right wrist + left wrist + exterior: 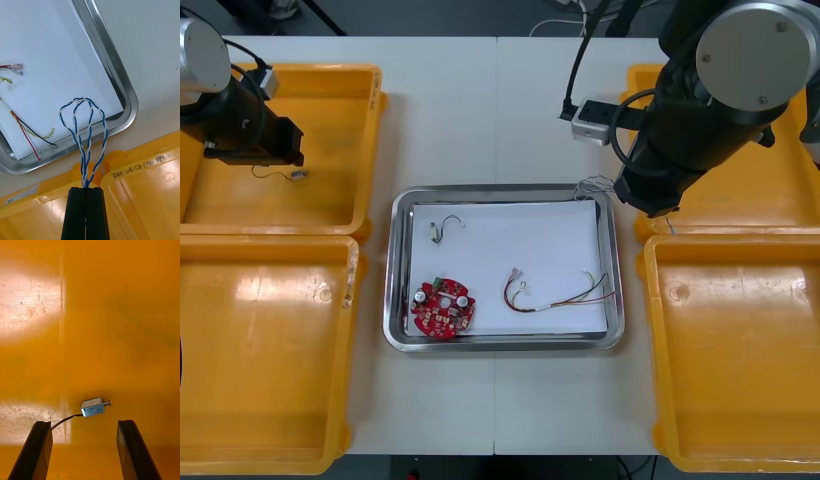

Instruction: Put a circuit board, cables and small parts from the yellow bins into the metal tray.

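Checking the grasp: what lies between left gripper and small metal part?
Left wrist view: bare yellow bin floor and the black lead of the small metal part, before the left gripper.

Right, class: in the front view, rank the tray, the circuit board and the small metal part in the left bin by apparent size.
Largest: tray
Then: circuit board
Smallest: small metal part

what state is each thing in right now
right gripper, shut on the blue and white cable
blue and white cable, held looped near the tray corner
left gripper, open above the small metal part
small metal part, lying loose in a yellow bin
circuit board, flat in the tray
red and yellow cable, in the tray
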